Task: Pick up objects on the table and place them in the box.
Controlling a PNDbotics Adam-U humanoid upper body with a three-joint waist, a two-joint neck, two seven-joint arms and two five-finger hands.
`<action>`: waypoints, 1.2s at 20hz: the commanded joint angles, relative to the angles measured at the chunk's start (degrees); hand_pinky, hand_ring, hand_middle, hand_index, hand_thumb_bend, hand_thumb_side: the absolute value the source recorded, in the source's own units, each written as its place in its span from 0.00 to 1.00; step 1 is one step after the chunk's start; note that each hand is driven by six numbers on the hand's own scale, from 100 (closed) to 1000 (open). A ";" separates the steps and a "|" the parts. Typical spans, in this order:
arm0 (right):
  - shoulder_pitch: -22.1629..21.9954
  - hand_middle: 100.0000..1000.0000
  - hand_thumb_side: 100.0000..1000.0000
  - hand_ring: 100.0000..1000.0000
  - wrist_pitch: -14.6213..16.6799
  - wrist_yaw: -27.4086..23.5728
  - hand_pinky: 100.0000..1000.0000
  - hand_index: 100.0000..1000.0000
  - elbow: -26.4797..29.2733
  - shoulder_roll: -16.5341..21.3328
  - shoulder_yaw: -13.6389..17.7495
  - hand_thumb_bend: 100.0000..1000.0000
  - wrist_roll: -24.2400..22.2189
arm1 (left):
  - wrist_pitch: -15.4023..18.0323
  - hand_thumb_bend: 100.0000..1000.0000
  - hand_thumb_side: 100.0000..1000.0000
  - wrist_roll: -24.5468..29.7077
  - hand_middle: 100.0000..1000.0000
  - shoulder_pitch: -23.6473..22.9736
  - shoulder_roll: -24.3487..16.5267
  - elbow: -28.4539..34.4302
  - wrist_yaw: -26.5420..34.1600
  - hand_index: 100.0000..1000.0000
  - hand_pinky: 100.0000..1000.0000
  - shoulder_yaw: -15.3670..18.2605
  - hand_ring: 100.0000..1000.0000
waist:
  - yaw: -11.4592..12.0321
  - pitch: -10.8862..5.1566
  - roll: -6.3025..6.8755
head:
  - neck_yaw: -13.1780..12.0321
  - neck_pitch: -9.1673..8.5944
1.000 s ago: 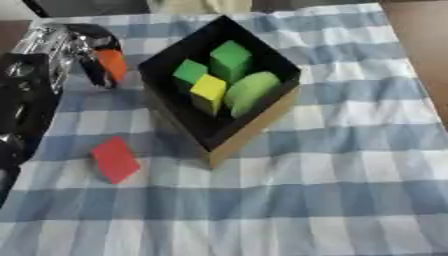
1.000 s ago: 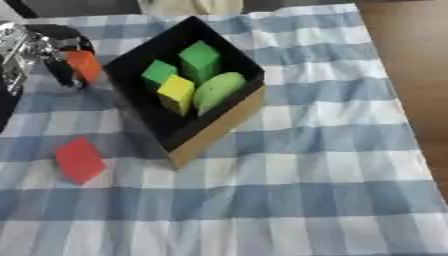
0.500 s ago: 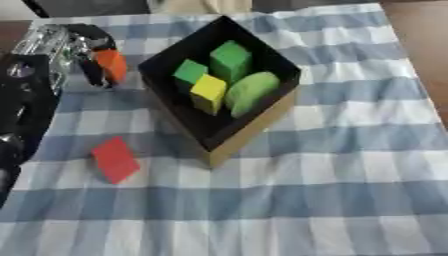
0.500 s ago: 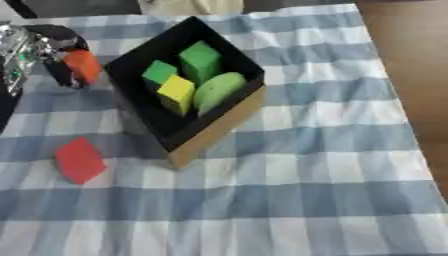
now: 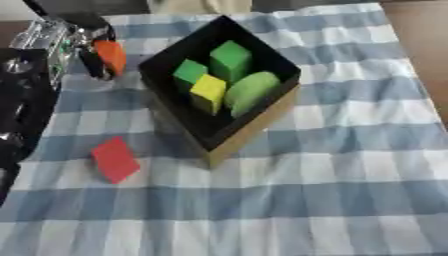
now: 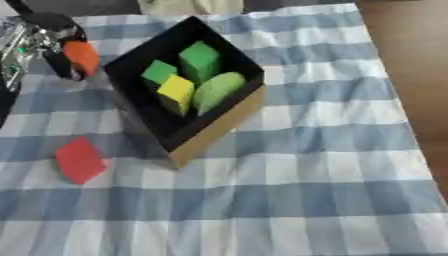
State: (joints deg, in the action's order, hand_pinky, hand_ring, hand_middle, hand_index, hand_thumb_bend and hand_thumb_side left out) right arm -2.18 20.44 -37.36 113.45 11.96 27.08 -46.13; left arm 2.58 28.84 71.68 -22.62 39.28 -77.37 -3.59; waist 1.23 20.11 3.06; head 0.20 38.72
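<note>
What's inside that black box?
The box holds two green blocks, a yellow block and a rounded light-green piece. They cover much of the floor, so anything beneath them cannot be seen.

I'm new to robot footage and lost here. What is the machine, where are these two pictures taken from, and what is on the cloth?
Both pictures come from a stereo camera in a humanoid robot's head, looking down at the table. The black and silver shape at upper left is its left hand, fingers curled round an orange object. On the checked cloth stands a black box holding two green blocks, a yellow block and a rounded green piece. A red block lies outside it. The right hand is not visible.
</note>
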 commanded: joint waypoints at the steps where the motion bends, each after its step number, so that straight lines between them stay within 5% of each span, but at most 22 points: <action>1: -0.22 0.28 0.47 1.00 4.78 -0.08 1.00 1.00 1.14 1.32 0.11 0.00 -4.63 | -0.01 0.24 0.00 -0.13 0.47 1.67 -1.96 4.23 1.47 0.57 0.67 0.31 0.60 | 0.08 -1.65 0.58 | 0.33 -0.07; 14: -0.25 0.28 0.47 1.00 4.63 -1.00 1.00 1.00 1.14 1.88 -0.17 0.00 -4.77 | 6.28 0.17 0.00 5.87 0.47 2.30 1.47 18.98 16.56 0.58 0.68 -7.70 0.60 | -0.46 -2.06 0.51 | 0.30 0.52; 24: -0.19 0.28 0.47 1.00 3.95 -1.31 1.00 1.00 1.14 1.99 -0.20 0.00 -4.65 | 5.52 0.20 0.00 8.18 0.52 1.90 5.13 18.23 19.44 0.64 0.71 -11.41 0.63 | -0.65 -2.43 0.53 | 0.05 0.77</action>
State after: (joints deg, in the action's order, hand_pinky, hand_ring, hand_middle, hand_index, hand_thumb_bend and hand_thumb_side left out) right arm -2.51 20.16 -38.21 113.45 12.55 26.76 -46.41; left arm 8.10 36.73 72.40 -17.37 57.48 -58.44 -14.78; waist 0.68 19.75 3.37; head 0.38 39.30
